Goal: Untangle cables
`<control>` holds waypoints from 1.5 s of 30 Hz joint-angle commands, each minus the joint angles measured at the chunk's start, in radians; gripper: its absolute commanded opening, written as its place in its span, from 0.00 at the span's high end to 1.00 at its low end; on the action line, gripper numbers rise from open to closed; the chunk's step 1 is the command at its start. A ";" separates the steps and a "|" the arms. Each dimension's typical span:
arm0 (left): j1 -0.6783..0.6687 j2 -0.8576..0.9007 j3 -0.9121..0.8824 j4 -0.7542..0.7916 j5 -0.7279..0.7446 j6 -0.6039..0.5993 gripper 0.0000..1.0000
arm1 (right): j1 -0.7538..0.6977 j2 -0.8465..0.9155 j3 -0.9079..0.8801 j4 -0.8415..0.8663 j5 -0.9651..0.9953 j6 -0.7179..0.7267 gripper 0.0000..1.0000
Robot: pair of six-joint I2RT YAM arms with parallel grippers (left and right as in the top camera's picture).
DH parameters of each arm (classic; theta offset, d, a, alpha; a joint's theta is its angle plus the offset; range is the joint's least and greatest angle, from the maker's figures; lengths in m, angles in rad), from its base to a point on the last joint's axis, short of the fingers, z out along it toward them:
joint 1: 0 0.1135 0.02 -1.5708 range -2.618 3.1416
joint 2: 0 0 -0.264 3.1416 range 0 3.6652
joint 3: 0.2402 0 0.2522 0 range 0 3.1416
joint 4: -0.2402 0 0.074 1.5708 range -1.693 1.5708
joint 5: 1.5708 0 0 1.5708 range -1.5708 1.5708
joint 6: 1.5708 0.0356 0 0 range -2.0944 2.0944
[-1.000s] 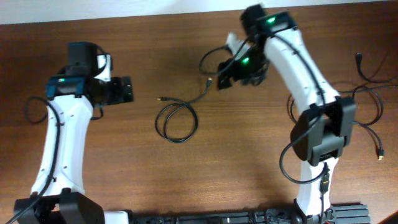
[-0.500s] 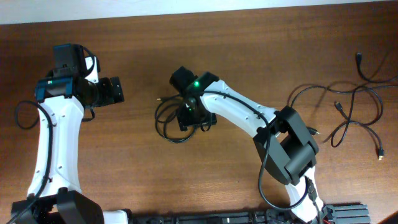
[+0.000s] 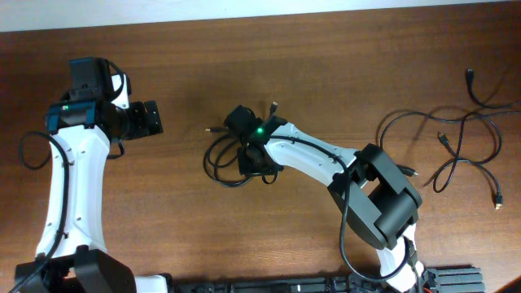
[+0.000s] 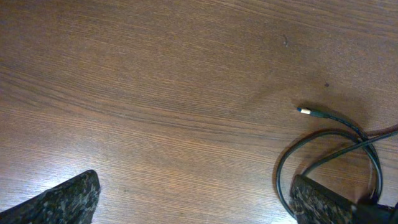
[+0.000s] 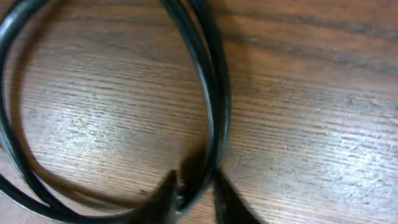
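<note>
A coiled black cable (image 3: 213,165) lies mid-table, with one plug end (image 3: 210,129) pointing left and another end (image 3: 273,106) sticking out behind the arm. My right gripper (image 3: 256,161) is down on the coil's right side. In the right wrist view its jaws (image 5: 194,182) are shut on a strand of this cable (image 5: 211,106), whose loop curves away to the left. My left gripper (image 3: 151,118) hovers open well left of the coil. Its wrist view shows the fingers (image 4: 68,199) spread wide over bare wood (image 4: 196,202), with the coil (image 4: 283,168) and its light-tipped plug (image 4: 303,111) at right.
More thin black cables (image 3: 456,134) sprawl in a loose tangle at the table's far right, with plug ends (image 3: 497,198) near the right edge. The right arm's white links (image 3: 317,155) stretch across the table's middle towards its base at the front.
The right arm swung from the back of the table down onto the coil and its jaws shut on a strand. The coil's shape shifted slightly. The left arm moved slightly left.
</note>
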 commanded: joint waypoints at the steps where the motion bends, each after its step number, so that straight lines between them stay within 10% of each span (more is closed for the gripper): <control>1: 0.002 0.005 0.011 0.002 -0.006 -0.013 0.02 | 0.008 0.042 -0.039 -0.001 0.004 0.004 0.96; 22: 0.002 0.005 0.011 -0.025 0.107 -0.013 0.02 | -0.178 -0.231 0.407 -0.137 0.199 -0.135 0.96; 45: 0.002 0.005 0.011 -0.021 0.106 -0.013 0.01 | -0.894 -0.164 0.498 0.286 0.254 -0.127 0.96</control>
